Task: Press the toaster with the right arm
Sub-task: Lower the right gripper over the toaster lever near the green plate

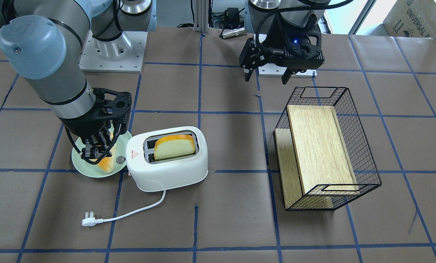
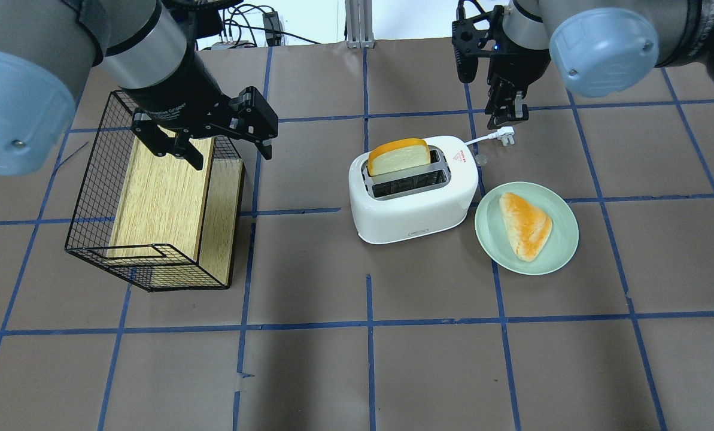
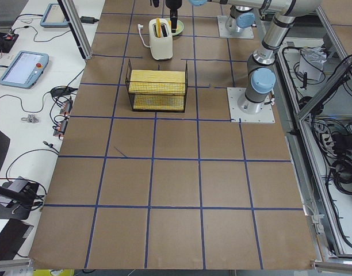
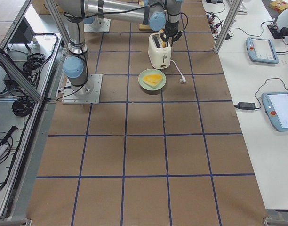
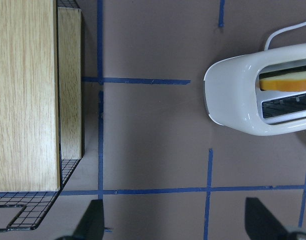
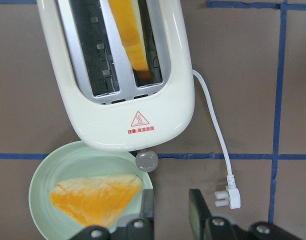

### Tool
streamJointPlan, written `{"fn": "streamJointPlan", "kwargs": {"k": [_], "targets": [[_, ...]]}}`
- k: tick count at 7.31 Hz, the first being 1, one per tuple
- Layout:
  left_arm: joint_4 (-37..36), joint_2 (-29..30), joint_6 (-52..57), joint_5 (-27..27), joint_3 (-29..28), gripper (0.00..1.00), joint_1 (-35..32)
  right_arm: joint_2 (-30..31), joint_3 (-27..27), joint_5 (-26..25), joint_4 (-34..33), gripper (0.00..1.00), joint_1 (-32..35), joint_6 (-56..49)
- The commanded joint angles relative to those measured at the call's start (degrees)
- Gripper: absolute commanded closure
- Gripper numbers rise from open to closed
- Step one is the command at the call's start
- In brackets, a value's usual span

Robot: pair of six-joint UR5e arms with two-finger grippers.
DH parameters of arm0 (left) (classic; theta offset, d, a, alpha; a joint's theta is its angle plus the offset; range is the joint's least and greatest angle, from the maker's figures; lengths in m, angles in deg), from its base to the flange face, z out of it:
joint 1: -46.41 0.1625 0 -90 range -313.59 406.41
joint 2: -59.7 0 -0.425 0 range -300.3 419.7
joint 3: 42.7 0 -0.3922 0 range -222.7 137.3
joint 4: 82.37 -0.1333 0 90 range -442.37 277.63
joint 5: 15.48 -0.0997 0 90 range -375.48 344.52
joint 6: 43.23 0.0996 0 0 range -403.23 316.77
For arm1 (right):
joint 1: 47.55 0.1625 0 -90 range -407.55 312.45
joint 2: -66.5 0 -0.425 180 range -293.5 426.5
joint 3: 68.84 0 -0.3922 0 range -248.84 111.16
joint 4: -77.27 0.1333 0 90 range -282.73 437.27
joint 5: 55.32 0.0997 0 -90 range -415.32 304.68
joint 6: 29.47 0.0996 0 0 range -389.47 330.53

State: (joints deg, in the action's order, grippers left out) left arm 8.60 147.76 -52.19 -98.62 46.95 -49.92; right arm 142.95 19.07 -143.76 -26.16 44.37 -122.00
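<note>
The white two-slot toaster [image 1: 166, 160] stands mid-table and also shows in the overhead view [image 2: 413, 191] and the right wrist view [image 6: 128, 65]. A bread slice [image 1: 175, 146] stands in one slot. The silver knob [image 6: 146, 161] is at the end facing a green plate [image 2: 560, 239]. My right gripper [image 1: 95, 151] hangs above the table just off that knob end [image 2: 508, 111], apart from the toaster. Its jaws are close together and hold nothing [image 6: 170, 200]. My left gripper [image 2: 228, 149] is open and empty over the wire basket's edge.
A black wire basket [image 2: 93, 179] with a wooden box inside lies on my left side. The plate holds a bread wedge [image 2: 525, 224]. The toaster's white cord ends in a plug [image 1: 88, 220] lying on the table beyond the toaster.
</note>
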Motion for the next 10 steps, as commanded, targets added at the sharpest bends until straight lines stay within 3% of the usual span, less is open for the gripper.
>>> {"fn": "streamJointPlan", "kwargs": {"k": [1, 5, 10], "targets": [[0.0, 0.0, 0.0, 0.0, 0.0, 0.0, 0.0, 0.6, 5.4, 0.5, -3.9, 0.64, -0.6, -5.1], [0.0, 0.0, 0.0, 0.0, 0.0, 0.0, 0.0, 1.0, 10.8, 1.7, -7.3, 0.63, -1.1, -5.2], [0.0, 0.0, 0.0, 0.0, 0.0, 0.0, 0.0, 0.4, 11.1, 1.9, -8.5, 0.63, -1.0, -5.0]]}}
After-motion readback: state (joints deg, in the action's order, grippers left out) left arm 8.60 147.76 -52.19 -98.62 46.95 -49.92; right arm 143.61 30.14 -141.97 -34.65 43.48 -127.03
